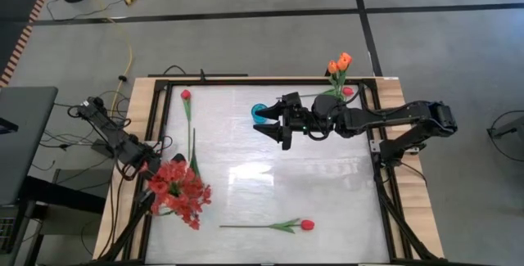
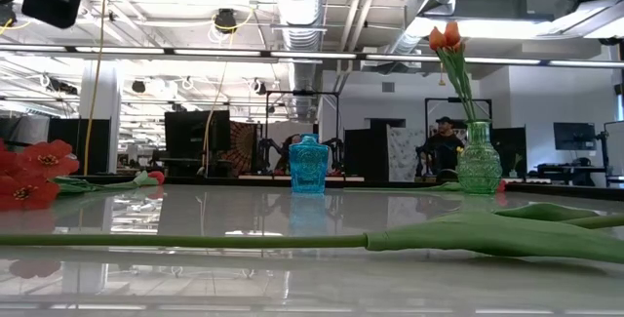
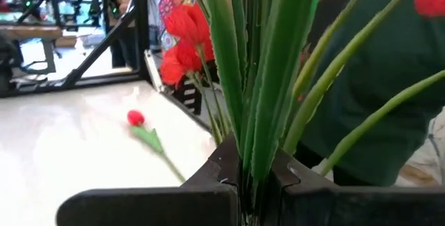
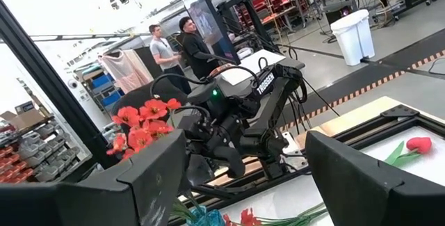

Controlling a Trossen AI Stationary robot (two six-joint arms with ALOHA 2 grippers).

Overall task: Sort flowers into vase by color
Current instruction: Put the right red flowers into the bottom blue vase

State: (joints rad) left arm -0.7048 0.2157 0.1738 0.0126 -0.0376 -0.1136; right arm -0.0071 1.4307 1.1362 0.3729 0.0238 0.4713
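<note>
Red, bushy and papery, the spray of small blossoms (image 1: 180, 191) fills my left gripper (image 1: 149, 161) at the table's left edge; my fingers are clenched tight on its bundle of jagged-edged, flat green stems (image 3: 259, 80), which rise straight out between them in my left wrist view. The blooms spread over the glossy white table (image 1: 327, 192) just inside the black frame rail (image 1: 161, 127), so there is little room on that side.

Behind the spray, near the far left corner, a single red-pink tulip bud (image 1: 186, 95) lies on a long thin stem running back toward the blossoms. Along the near edge lies another red-pink tulip (image 1: 307, 225), its stem and a narrow leaf stretched flat to the left; the low view shows that stem as a long green line across the foreground.

The middle of the table is bare, shiny and reflective, with wide room to move.

Further right, a small faceted blue glass vase (image 2: 308, 165) stands upright toward the far edge. My right gripper (image 1: 274, 124) hovers high above the table, fingers spread wide and holding nothing.

At the far right corner a ribbed green glass vase (image 2: 479, 159) holds two orange tulips (image 1: 339, 63) upright, close to the frame.
</note>
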